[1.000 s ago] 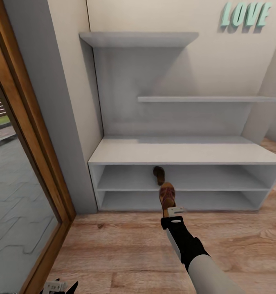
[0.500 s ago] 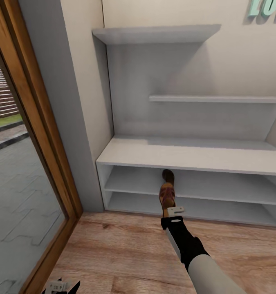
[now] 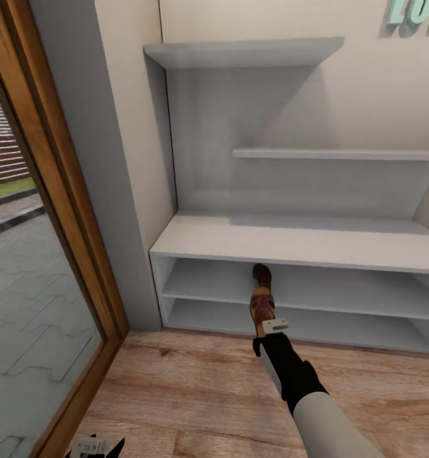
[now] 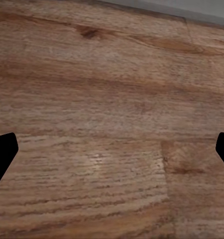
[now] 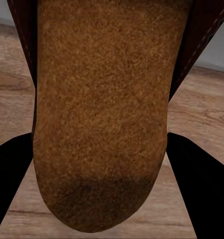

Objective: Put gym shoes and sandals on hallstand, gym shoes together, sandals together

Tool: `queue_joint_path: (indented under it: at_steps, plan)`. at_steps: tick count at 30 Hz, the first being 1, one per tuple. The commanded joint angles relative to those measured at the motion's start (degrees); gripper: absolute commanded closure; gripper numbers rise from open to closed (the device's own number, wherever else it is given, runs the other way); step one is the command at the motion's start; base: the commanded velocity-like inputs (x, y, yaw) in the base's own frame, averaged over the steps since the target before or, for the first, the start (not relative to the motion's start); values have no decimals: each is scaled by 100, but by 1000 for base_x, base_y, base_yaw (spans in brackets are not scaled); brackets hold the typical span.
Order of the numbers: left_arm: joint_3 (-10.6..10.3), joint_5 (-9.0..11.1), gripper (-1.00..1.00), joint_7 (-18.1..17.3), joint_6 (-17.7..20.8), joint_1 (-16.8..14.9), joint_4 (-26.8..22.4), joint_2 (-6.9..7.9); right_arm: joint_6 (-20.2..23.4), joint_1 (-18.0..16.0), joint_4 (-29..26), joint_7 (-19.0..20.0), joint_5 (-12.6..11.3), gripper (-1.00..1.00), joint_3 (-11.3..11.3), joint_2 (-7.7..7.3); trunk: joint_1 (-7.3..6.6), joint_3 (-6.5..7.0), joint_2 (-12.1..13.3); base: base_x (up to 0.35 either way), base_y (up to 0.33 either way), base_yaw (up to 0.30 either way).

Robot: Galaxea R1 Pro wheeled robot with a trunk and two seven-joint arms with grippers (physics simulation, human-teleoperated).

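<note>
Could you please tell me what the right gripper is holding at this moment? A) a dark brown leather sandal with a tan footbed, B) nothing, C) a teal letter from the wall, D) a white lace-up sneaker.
A: the right gripper is closed on the heel end of a dark brown leather sandal with a tan footbed, held out toward the light-grey shoe rack; the footbed shows between its fingers in the right wrist view.

The floor (image 3: 195,381) is matt, light brown wood-grain plank. The shoe rack (image 3: 290,242) looks like smooth, matt grey painted board. The held sandal (image 3: 262,306) has a rough, suede-like tan footbed and dark brown stitched leather sides. The door frame (image 3: 61,210) is warm, smooth wood.
</note>
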Motion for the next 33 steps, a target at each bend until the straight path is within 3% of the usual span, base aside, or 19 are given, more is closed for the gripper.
queue_joint_path:
  at_steps: [1,12,33]
  plan:
    - [45,-17,-100,-46,-9,-5,5,-4,54,-3,-9,5,48,100,4,1,-1,-5,-2,0,0,0]
    - [49,-17,-100,-46,-9,-5,3,-3,79,-3,53,13,44,100,7,1,-1,-10,-2,0,0,9]
    - [48,-17,-100,-46,-9,-5,0,-3,71,-2,66,15,48,100,0,1,-1,-122,-2,95,-60,150]
